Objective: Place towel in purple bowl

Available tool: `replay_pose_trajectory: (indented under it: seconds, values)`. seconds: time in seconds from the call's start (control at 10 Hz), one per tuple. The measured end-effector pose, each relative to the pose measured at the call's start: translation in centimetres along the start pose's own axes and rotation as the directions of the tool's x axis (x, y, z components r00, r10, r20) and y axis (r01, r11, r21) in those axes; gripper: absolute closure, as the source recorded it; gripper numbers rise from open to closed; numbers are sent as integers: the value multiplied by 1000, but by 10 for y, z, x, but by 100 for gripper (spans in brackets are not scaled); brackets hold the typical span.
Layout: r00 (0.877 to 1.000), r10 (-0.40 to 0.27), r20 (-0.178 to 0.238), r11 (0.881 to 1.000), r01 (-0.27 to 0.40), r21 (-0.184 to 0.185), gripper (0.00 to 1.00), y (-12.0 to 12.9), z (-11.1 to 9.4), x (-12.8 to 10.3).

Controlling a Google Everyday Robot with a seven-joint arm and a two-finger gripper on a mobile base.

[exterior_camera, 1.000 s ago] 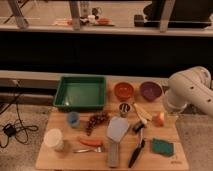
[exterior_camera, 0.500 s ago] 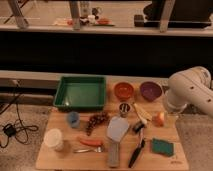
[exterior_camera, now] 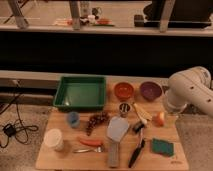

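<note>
A dark cable (exterior_camera: 15, 127) lies on the floor left of the wooden table (exterior_camera: 50, 161). On the table's left end stands a white cup (exterior_camera: 53, 139), with a green tray (exterior_camera: 80, 92) at the back and a small blue cup (exterior_camera: 73, 119) in front of the tray. An orange carrot-like piece (exterior_camera: 90, 142) lies near the front beside a metal utensil (exterior_camera: 87, 149), and dark grapes (exterior_camera: 97, 120) sit just behind them. The towel (exterior_camera: 117, 129) lies flat near the table's middle, right of the grapes, its front edge at a grey block (exterior_camera: 114, 154); it is well apart from the purple bowl (exterior_camera: 150, 90), which stands at the back right beside the orange bowl (exterior_camera: 124, 90). A small metal can (exterior_camera: 124, 108) stands between the towel and the orange bowl. A banana (exterior_camera: 141, 113) lies in front of the purple bowl, a black brush (exterior_camera: 137, 150) further forward, then a round orange fruit (exterior_camera: 160, 119) and a green pad (exterior_camera: 162, 146). The white arm (exterior_camera: 190, 92) fills the right edge above the table's corner; the gripper does not show, so I cannot tell its state.
</note>
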Motion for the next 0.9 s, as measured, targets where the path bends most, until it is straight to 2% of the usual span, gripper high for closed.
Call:
replay_pose_trajectory:
  seconds: [0.3,0.6,0.9]
  values:
    - [1000,-3,30,1000,3,-7,20,6,-1,-11]
    - [996,-60,73,998,60,-6,20,13,-1,-45]
    - [984,-116,136,993,118,-3,20,15,2,-77]
